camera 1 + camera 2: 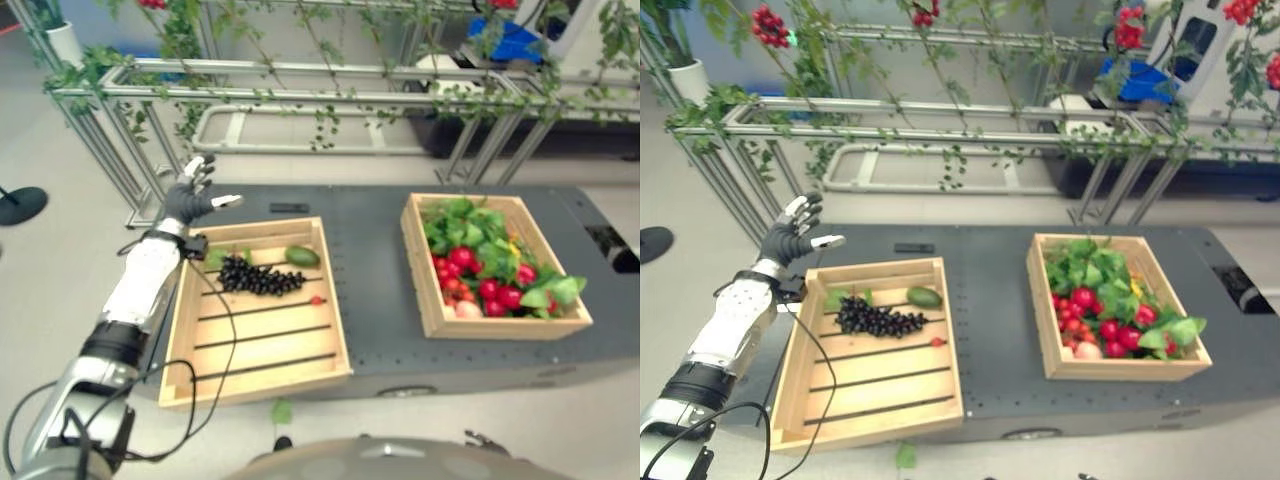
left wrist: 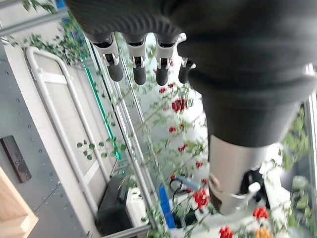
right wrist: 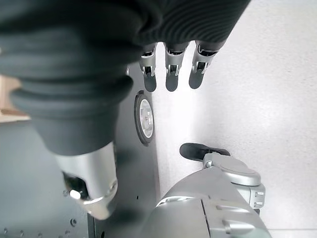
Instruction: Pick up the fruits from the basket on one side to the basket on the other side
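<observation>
Two wooden crates stand on a dark grey table. The left crate (image 1: 260, 350) holds a bunch of black grapes (image 1: 258, 277), a green fruit (image 1: 301, 256), a small red fruit (image 1: 316, 299) and a leaf. The right crate (image 1: 430, 300) is full of red fruits (image 1: 478, 283) and green leaves. My left hand (image 1: 190, 203) hovers open, fingers spread, above the table just beyond the left crate's far left corner, holding nothing. My right hand (image 3: 168, 69) hangs open beside the table, over the floor, with nothing in it.
A small black flat object (image 1: 288, 208) lies on the table behind the left crate. Metal frames with climbing vines (image 1: 300, 90) stand behind the table. A green leaf (image 1: 282, 410) lies on the floor before the table.
</observation>
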You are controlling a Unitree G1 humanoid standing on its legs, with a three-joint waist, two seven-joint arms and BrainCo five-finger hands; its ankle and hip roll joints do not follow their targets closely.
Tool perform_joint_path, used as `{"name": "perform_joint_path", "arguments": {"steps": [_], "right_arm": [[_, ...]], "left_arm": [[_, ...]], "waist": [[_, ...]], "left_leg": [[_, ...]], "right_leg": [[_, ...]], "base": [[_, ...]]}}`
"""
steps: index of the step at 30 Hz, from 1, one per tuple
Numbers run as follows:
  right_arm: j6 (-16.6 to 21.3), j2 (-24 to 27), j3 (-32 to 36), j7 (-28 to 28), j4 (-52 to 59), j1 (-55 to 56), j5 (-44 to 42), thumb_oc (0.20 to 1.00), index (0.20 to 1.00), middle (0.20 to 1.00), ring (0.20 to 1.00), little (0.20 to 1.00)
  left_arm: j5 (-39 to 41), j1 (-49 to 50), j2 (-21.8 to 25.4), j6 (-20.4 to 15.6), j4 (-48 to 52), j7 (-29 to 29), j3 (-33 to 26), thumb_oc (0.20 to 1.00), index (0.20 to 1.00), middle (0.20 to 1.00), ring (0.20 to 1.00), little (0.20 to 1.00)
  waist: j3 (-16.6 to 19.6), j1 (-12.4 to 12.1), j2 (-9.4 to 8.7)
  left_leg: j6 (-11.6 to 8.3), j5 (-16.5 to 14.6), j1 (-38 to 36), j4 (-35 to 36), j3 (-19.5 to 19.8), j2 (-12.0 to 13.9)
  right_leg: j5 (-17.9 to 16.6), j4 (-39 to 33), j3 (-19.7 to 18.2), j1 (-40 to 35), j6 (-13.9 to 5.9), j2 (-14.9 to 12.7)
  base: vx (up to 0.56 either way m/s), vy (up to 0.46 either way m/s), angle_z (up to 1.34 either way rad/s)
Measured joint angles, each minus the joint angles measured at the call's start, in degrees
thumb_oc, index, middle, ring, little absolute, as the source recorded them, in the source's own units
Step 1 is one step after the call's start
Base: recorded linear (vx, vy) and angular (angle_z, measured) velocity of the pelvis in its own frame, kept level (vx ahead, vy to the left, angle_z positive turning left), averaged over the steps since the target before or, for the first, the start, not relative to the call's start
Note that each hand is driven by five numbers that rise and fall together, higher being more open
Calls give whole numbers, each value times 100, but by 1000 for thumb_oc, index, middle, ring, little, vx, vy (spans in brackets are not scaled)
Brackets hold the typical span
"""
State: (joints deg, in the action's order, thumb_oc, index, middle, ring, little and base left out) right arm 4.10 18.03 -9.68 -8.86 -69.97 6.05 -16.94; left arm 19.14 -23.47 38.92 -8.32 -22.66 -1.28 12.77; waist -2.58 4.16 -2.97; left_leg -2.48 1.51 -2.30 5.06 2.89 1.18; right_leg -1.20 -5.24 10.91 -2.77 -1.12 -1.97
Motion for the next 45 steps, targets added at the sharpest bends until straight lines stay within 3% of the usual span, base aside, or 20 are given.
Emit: {"name": "perform_joint_path", "arguments": {"steps": [6, 9, 11, 23, 33, 45], "right_arm": [[8, 20, -60, 11, 96, -16, 0, 1000, 1000, 1000, 1000, 1000], [22, 62, -211, 55, 192, -62, 0, 1000, 1000, 1000, 1000, 1000], [35, 84, -224, 78, 226, -261, -1, 1000, 1000, 1000, 1000, 1000], [120, 92, -237, 121, 253, -559, -65, 1000, 1000, 1000, 1000, 1000], [218, 102, -307, 222, 464, -1244, -340, 1000, 1000, 1000, 1000, 1000], [279, 111, -449, 245, 700, -1277, -701, 1000, 1000, 1000, 1000, 1000]], "left_arm": [[-1680, -723, 163, 140, -637, -60, 705, 1000, 1000, 1000, 1000, 1000], [-2955, -1426, 685, 184, -744, -150, 1775, 1000, 1000, 1000, 1000, 1000], [-3440, -1763, 767, 221, -903, -172, 1941, 1000, 1000, 1000, 1000, 1000], [-3654, -2003, 735, 255, -1482, -147, 2206, 1000, 1000, 1000, 1000, 1000], [-3866, -3093, 770, 483, -2466, -165, 2635, 1000, 1000, 1000, 1000, 1000], [-3869, -3508, 721, 541, -2767, -166, 2997, 1000, 1000, 1000, 1000, 1000]], "waist": [[-151, 1, -53], [-275, 66, -118], [-509, 112, -142], [-1224, 156, -232], [-1932, 278, -374], [-1977, 464, -376]], "left_leg": [[-2, 8, 81, -1, -115, 17], [-10, 80, 306, -4, -114, 17], [-2, 133, 409, -7, -125, 10], [-24, 167, 758, -17, -301, 51], [-33, 147, 1563, -475, -527, 53], [-45, 126, 2194, -717, -607, 87]], "right_leg": [[-57, 1, -105, 130, 13, 14], [-125, 4, -107, 357, 24, 18], [-190, 5, -112, 463, 19, 12], [-284, 26, -261, 894, 56, 58], [-297, 455, -400, 1749, 76, 65], [-390, 571, -447, 2362, 174, 89]], "base": [[-78, -7, -10], [-110, 0, 0], [-116, -5, -4], [-90, -2, -8], [-59, -12, -7], [-15, -2, -4]]}}
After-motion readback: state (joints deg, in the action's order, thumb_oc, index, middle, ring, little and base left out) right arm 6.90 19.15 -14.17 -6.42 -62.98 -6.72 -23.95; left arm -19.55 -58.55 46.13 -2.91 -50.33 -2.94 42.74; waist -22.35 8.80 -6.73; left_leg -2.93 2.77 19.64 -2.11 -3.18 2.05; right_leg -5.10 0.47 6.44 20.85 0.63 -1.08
